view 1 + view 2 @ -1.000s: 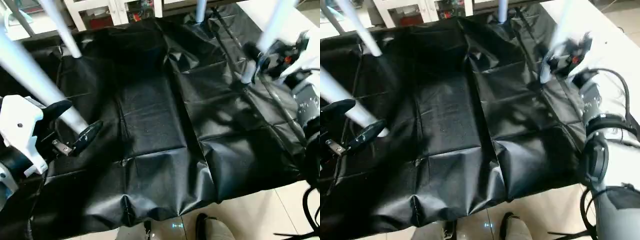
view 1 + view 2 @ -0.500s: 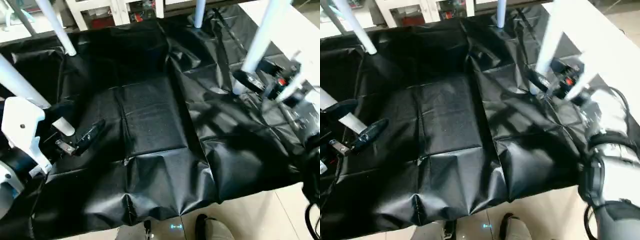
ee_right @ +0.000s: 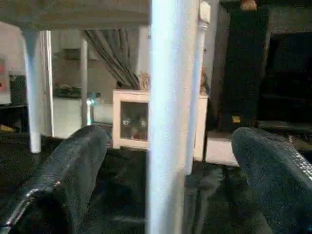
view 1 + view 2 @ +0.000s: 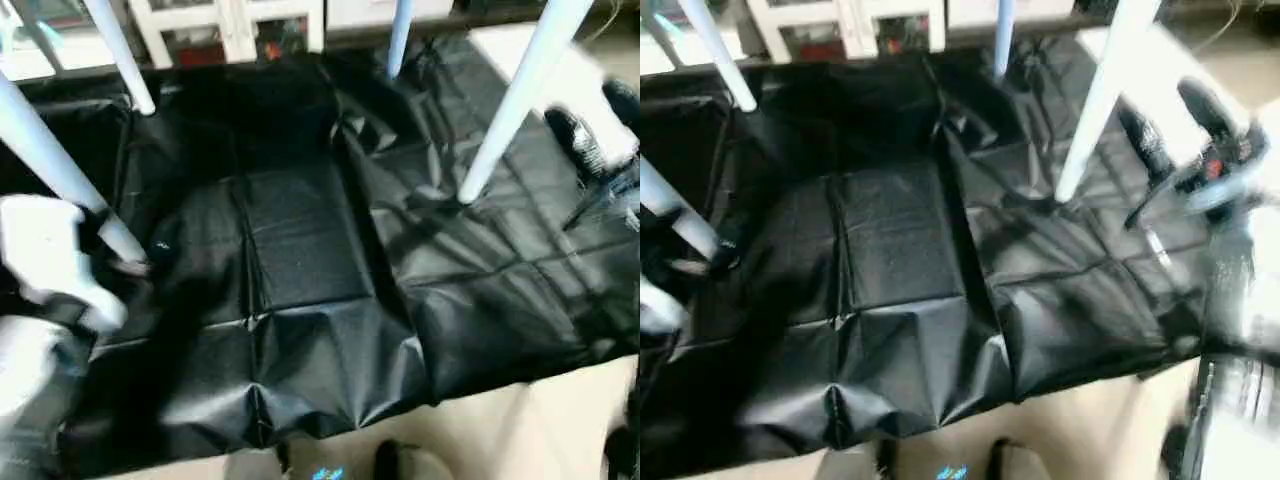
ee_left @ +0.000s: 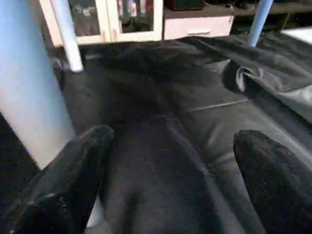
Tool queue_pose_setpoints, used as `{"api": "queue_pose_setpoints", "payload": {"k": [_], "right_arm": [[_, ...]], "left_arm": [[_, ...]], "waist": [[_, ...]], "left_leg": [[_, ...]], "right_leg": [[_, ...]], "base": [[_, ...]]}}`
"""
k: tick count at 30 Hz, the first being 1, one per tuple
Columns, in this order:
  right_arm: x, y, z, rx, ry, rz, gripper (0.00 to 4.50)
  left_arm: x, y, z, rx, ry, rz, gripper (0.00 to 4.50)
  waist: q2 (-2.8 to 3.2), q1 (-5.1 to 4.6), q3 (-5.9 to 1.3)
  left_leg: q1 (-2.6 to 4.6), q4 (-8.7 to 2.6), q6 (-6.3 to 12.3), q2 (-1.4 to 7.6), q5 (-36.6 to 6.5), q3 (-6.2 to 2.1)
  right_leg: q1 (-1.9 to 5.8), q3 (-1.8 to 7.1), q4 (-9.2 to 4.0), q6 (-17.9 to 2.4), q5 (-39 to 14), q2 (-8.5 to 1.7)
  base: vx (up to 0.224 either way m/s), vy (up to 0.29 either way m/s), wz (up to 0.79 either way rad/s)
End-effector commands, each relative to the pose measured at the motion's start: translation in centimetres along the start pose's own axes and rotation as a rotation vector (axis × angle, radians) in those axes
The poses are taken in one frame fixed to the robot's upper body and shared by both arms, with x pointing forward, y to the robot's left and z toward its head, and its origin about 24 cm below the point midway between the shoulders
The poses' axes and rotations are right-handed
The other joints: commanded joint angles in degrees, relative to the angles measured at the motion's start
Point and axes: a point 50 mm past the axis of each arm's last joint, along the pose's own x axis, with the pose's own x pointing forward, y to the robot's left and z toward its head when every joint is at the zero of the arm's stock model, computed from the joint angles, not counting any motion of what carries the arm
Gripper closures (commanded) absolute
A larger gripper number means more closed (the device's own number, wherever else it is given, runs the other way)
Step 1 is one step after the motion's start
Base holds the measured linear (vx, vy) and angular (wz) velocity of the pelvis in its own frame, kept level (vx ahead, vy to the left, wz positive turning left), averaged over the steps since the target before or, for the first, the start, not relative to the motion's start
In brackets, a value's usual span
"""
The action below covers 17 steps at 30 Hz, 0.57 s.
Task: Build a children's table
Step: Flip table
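Right gripper (image 4: 1185,140) open, empty; near leg (image 4: 1095,100) upright, just beside, axis vertical. Left gripper (image 5: 170,180) open beside its leg (image 5: 29,83).

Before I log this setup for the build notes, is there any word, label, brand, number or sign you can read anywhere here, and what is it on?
None can be read.
black sheet: creases, no print.
white legs: plain, no label.
right gripper: a small red spot, too blurred to tell whether it carries text.
cabinet: items behind the glass doors too small and blurred to read.
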Motion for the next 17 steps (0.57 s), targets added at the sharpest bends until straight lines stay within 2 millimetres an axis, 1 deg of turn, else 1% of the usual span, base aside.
{"api": "queue_pose_setpoints", "payload": {"k": [1,2,3,4,5,6,7,8,9,10,11,12,13,14,15,16,17], "right_arm": [[-0.1,1.6,0.5,0.054,0.036,-0.039,0.05],[-0.2,2.2,0.4,0.071,0.050,-0.044,0.05],[-0.4,4.6,-0.1,0.100,0.085,-0.010,0.05],[-0.4,6.1,-0.6,0.114,0.116,0.017,0.05],[-0.4,6.8,-0.8,0.121,0.132,0.030,0.05],[0.1,8.8,-1.5,0.134,0.192,0.023,0.05],[0.2,9.5,-1.9,0.134,0.218,-0.001,0.05],[0.6,11.2,-2.8,0.154,0.269,-0.079,0.05],[0.9,12.1,-3.1,0.196,0.269,-0.067,0.05],[1.1,12.8,-3.3,0.245,0.243,-0.021,0.05],[1.1,13.0,-4.0,0.258,0.253,-0.056,0.05],[0.9,13.1,-4.4,0.252,0.271,-0.086,0.05],[0.7,13.2,-4.9,0.240,0.303,-0.136,0.05],[0.1,13.3,-5.2,0.195,0.326,-0.190,0.05],[0.1,13.3,-5.2,0.195,0.326,-0.190,0.05],[-0.2,13.5,-5.3,0.168,0.340,-0.194,0.05],[-0.6,13.5,-5.4,0.151,0.355,-0.201,0.05]], "left_arm": [[-0.2,-0.5,0.5,0.073,-0.047,0.028,0.13],[-0.2,-0.7,0.5,0.091,-0.057,0.023,0.13],[-0.1,-1.6,0.4,0.117,-0.049,-0.047,0.13],[0.1,-2.1,0.2,0.118,-0.053,-0.058,0.13],[0.2,-2.2,0.2,0.116,-0.061,-0.051,0.13],[0.5,-2.4,-0.3,0.098,-0.061,-0.009,0.13],[0.7,-2.6,-0.6,0.088,-0.059,-0.003,0.13],[1.1,-3.3,-1.4,0.041,-0.035,-0.010,0.13],[1.3,-3.8,-1.9,0.017,-0.017,-0.017,0.13],[1.5,-4.3,-2.4,0.009,-0.004,-0.019,0.13],[1.7,-4.6,-3.0,0.002,0.013,-0.014,0.13],[1.9,-4.6,-3.3,0.001,0.016,-0.004,0.13],[2.0,-4.7,-3.7,-0.001,0.020,0.009,0.13],[2.1,-5.0,-4.1,0.011,0.029,0.003,0.13],[2.1,-5.0,-4.1,0.011,0.029,0.003,0.13],[2.2,-5.0,-4.1,0.018,0.017,0.017,0.13],[2.2,-5.0,-4.1,0.027,0.014,0.013,0.13]], "waist": [[-0.81,-0.37,-6.57],[-0.89,-0.21,-6.38],[-1.00,-0.28,-6.62],[-1.89,-0.83,-6.73],[-1.88,-0.96,-6.17],[-2.19,-1.76,-6.20],[-2.31,-2.08,-6.31],[-2.25,-2.59,-6.40],[-2.37,-2.94,-6.75],[-2.89,-3.42,-6.83],[-2.95,-3.76,-6.93],[-2.96,-3.95,-7.06],[-3.12,-4.00,-7.18],[-3.67,-4.18,-7.33],[-3.34,-3.96,-7.61],[-3.36,-4.04,-7.61],[-4.06,-4.38,-7.69]], "left_leg": [[2.21,-3.04,9.08,0.81,2.0,0.23],[2.18,-3.35,8.10,0.90,0.7,0.19],[2.47,-3.59,6.73,0.92,-1.7,0.27],[2.44,-3.85,5.84,0.89,-2.9,0.40],[2.73,-4.72,3.25,0.99,-8.6,0.44],[3.25,-5.22,0.19,0.95,-13.7,0.37],[3.21,-5.44,-0.98,0.84,-15.1,0.33],[3.42,-5.62,-3.05,0.73,-16.5,0.20],[4.02,-5.66,-4.31,0.54,-18.4,0.26],[4.21,-5.63,-4.70,0.54,-20.7,0.20],[4.27,-5.59,-5.43,0.41,-23.5,-0.19],[4.27,-5.66,-5.87,0.27,-24.8,-0.40],[4.30,-5.72,-5.90,0.32,-24.9,-0.48],[4.47,-5.79,-6.02,0.33,-24.9,-0.46],[4.83,-5.92,-6.23,0.38,-24.9,-0.41],[4.83,-6.18,-6.27,0.43,-25.5,-0.57],[4.45,-6.45,-6.19,0.49,-26.3,-0.80]], "right_leg": [[3.69,1.63,-3.55,-14.1,-0.9,-2.44],[3.71,1.77,-3.91,-12.5,-2.6,-2.54],[3.57,1.78,-4.17,-10.9,-5.3,-2.64],[3.72,1.81,-4.45,-9.9,-7.1,-2.51],[3.47,1.87,-5.33,-8.1,-14.0,-2.76],[3.51,2.03,-5.97,-6.2,-20.5,-2.89],[3.70,1.98,-5.98,-5.4,-22.3,-3.00],[3.44,2.13,-6.32,-3.6,-24.8,-2.97],[3.02,2.21,-6.69,-2.2,-26.7,-3.02],[2.88,2.11,-6.99,-1.4,-29.0,-2.96],[2.99,1.97,-7.35,0.2,-31.9,-3.22],[2.96,1.87,-7.68,1.3,-33.4,-3.21],[2.95,1.84,-7.93,1.7,-33.4,-3.15],[2.91,1.77,-8.09,2.0,-32.5,-3.00],[2.85,1.84,-8.09,1.9,-30.4,-2.85],[2.99,1.77,-8.06,1.7,-29.5,-2.78],[3.59,1.46,-7.94,1.6,-28.4,-2.66]], "base": [[0.000,0.000,0.00],[0.000,0.000,0.00],[0.000,0.000,0.00],[0.000,0.000,0.00],[0.000,0.000,0.00],[0.000,0.000,0.00],[0.000,0.000,0.00],[0.000,0.000,0.00],[0.000,0.000,0.00],[0.000,0.000,0.00],[0.000,0.000,0.00],[0.000,0.000,0.00],[0.000,0.000,0.00],[0.000,0.000,0.00],[0.000,0.000,0.00],[0.000,0.000,0.00],[0.000,0.000,0.00]]}}
